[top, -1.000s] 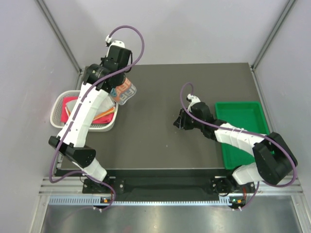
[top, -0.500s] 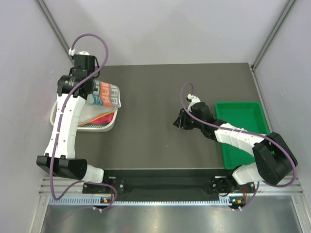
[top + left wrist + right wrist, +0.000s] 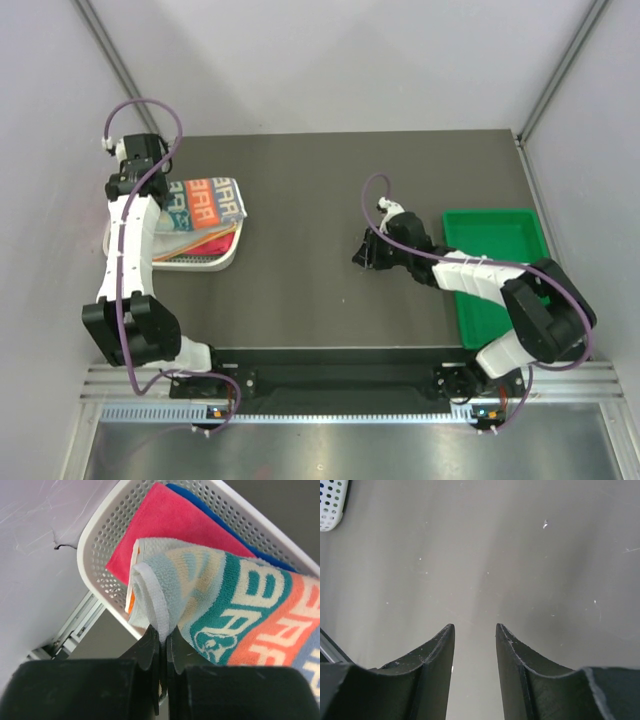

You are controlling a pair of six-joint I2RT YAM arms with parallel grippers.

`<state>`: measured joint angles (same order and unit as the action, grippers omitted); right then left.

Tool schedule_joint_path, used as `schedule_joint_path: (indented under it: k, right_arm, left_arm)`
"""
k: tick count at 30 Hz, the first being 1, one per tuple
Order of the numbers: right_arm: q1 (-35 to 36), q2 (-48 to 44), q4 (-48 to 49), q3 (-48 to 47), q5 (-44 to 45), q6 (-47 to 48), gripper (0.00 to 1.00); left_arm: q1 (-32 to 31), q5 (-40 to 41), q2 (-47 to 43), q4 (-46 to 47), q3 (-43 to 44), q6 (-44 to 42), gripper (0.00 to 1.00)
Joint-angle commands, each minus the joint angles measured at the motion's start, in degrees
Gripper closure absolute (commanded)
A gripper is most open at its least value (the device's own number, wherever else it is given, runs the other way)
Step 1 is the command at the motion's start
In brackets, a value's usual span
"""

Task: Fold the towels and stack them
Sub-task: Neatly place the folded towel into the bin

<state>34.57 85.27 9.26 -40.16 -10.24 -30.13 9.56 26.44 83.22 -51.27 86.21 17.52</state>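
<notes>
Table: dark grey top (image 3: 300, 190) with pale panels on three sides; both arm bases stand at its near edge.
Left arm: white (image 3: 130, 250), stretched along the left edge past the basket, with its wrist near the far left corner.
Right arm: white and black (image 3: 470, 275), bent low, running left past the tray's near left corner toward mid-table.
Tray: green (image 3: 497, 250), flat on the right side of the table.
Basket: white mesh (image 3: 222, 262), at the left edge, with towels inside.
Printed towel: teal, orange and grey-blue bands with white letters (image 3: 240, 600). It is pinched at a hemmed corner and spreads rightward over the basket's far side and its far right corner. Whether it touches the rim cannot be told.
Pink towel: flat in the basket (image 3: 165, 530), below the printed towel and partly hidden by it.
Blue towel: only an edge shows (image 3: 200, 500), just beside the pink towel on its far side, in the basket.
Orange strip: a thin sliver (image 3: 131, 600) behind the printed towel's hem, too little to identify.
Right gripper: jaws parted with nothing between them (image 3: 475, 630), low over bare table between basket and tray, nearer the tray.
Left gripper: jaws pressed together on the printed towel's hem (image 3: 161, 635), above the basket.
</notes>
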Motion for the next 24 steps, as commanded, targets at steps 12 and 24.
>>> schedule_joint_path:
  k: [12, 24]
  right_arm:
    - [-0.73, 0.24, 4.28, 0.52, -0.48, 0.33, 0.62]
    - [-0.82, -3.00, 3.40, 0.96, 2.24, 1.65, 0.53]
  left_arm:
    - [6.79, -3.41, 7.31, 12.24, -4.47, 4.37, 0.77]
    - [4.33, -8.95, 0.64, 13.82, -8.15, 5.60, 0.25]
